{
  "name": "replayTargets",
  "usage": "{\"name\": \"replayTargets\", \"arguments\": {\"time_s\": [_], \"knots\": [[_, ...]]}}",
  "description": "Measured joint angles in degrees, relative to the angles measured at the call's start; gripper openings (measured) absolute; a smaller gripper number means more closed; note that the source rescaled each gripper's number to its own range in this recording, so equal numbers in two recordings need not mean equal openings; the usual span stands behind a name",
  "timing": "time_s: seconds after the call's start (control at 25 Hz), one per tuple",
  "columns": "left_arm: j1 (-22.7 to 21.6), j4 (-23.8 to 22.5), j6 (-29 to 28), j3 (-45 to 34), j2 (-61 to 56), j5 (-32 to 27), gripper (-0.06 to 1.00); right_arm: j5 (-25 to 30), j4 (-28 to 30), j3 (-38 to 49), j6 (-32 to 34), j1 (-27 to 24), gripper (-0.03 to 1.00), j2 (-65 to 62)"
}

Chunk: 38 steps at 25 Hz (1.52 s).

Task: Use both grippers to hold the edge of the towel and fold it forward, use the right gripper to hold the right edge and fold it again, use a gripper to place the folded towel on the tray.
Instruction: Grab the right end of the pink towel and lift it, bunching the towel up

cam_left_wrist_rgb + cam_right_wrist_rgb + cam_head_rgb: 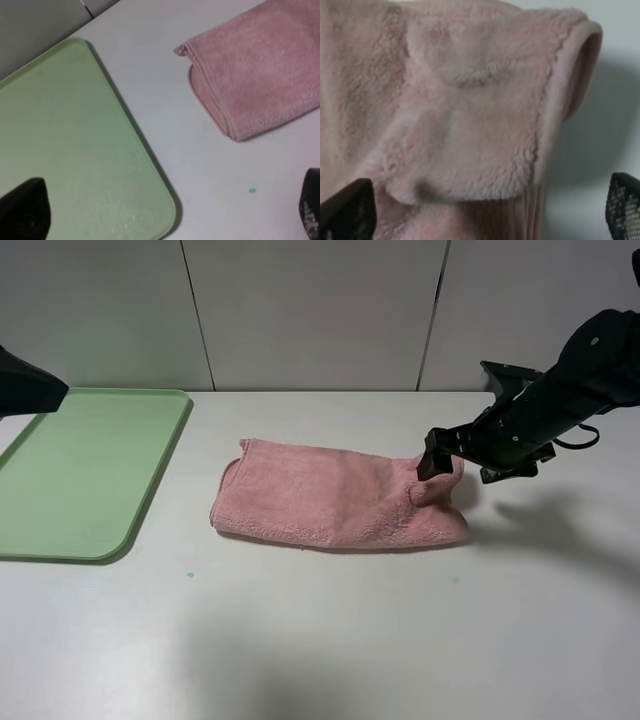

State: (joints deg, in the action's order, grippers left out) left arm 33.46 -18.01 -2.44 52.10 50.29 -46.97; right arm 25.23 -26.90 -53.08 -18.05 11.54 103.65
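A: Was the tray (90, 470) whole in the high view?
B: No, the picture's left edge cut it, and the left arm (25, 385) was only a dark sliver there.
A: And the towel (330, 495)?
B: Its right end sat partly behind the right gripper (433, 465) (that wrist view was soft and close, with the fingers (350, 212) clipped at the corners).

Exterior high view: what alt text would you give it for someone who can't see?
A pink towel, folded into a long strip, lies on a white table, with the black right gripper, jaws open, at its rumpled right end. A light-green tray lies to the left, with a bit of the left arm at the picture's edge.
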Motion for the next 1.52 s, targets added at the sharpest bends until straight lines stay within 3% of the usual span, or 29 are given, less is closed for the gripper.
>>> {"name": "replayTargets", "arguments": {"time_s": [0.48,1.52], "knots": [[0.0,0.0,0.0,0.0,0.0,0.0,1.00,-2.5,-2.2,0.1,-4.4,-0.4,1.00,4.7],[0.0,0.0,0.0,0.0,0.0,0.0,1.00,-3.8,-7.2,-0.5,-1.9,-0.4,0.98,9.2]]}}
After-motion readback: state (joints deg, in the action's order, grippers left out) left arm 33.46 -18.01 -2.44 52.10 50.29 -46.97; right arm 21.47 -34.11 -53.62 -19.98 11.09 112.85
